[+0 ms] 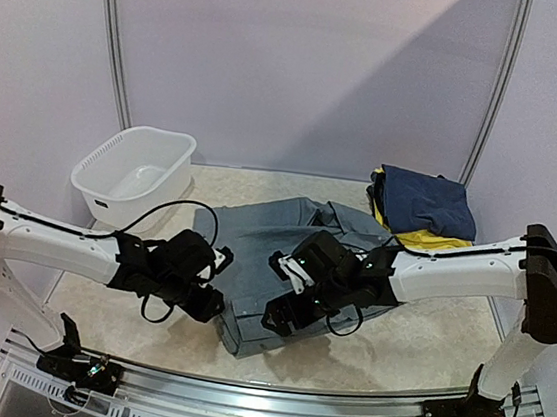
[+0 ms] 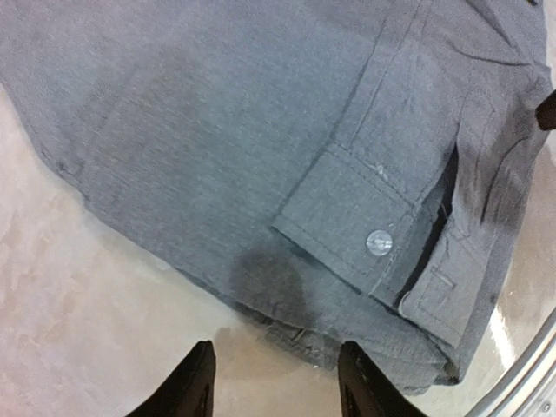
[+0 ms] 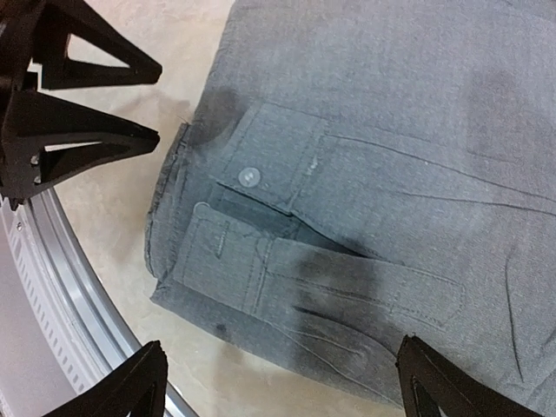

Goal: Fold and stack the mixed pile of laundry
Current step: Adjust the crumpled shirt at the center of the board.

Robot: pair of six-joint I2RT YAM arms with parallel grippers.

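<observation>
Plainly, the left gripper (image 2: 275,352) and right gripper (image 3: 280,352) hung open, holding nothing, over the shirt (image 1: 255,234) at the top view's centre. Pinching only the top layer near the button (image 2: 380,242) could pull the fold apart.

pale lilac walls (image 1: 305,61) (metal seam strips (image 1: 114,39)) behind a beige marbled table (image 1: 424,346).
</observation>
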